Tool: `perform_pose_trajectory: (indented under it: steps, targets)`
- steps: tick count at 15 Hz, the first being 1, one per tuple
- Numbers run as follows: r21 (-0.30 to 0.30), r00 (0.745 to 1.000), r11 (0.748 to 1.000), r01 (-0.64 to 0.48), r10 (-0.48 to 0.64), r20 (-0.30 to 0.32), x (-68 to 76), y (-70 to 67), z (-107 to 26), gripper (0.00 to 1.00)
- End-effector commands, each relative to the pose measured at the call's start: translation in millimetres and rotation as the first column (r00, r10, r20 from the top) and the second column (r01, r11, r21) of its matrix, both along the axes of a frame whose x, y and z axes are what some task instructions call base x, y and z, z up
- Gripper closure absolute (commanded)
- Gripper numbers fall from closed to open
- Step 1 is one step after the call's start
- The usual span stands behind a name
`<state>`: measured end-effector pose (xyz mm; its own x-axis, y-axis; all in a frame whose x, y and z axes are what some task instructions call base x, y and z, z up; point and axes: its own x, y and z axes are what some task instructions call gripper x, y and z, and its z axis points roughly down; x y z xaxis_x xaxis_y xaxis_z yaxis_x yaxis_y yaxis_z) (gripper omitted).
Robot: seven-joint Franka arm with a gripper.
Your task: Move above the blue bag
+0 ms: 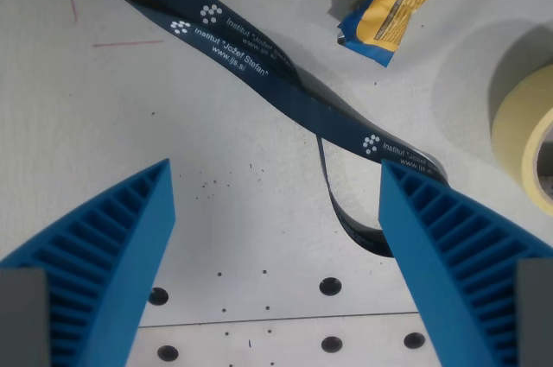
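Containers: none are showing in the wrist view, only loose things lying on a pale table (104, 125).
Bag: the blue bag (393, 4) is lying at about one o'clock, running off the top edge; it is looking crumpled, with a yellow label carrying dark print too small to read, and a torn-looking blue end pointing toward seven o'clock.
Strap: a dark blue strap (259, 65) with white lettering reading "Institut Jožef Stefan" is stretching from eleven o'clock down toward four o'clock, passing just beside the bag without clearly touching it; a loop of it is curling down near the finger on the wrist view's right.
Tape: a roll of cream tape (523, 129) is sitting at three o'clock, cut by the frame edge, well apart from the bag.
Gripper: the gripper (276, 229) is hanging with its two ribbed blue fingers (104, 255) spread wide, gripping nothing; the finger on the wrist view's right is overlapping the strap, though contact is unclear.
Table marks: thin red lines are showing at ten o'clock, and dark holes at six o'clock.
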<state>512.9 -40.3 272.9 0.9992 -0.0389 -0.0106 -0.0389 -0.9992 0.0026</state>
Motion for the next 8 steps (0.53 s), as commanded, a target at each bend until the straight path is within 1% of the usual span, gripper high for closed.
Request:
perform_pose_trajectory:
  steps: [1,8]
  targets:
    - [0.0,1.0,1.0,0.0,0.0,0.004,0.3,0.0,1.4,0.0]
    - [-0.001,1.0,1.0,0.024,-0.024,0.005,0.9,-0.9,0.3,0.0]
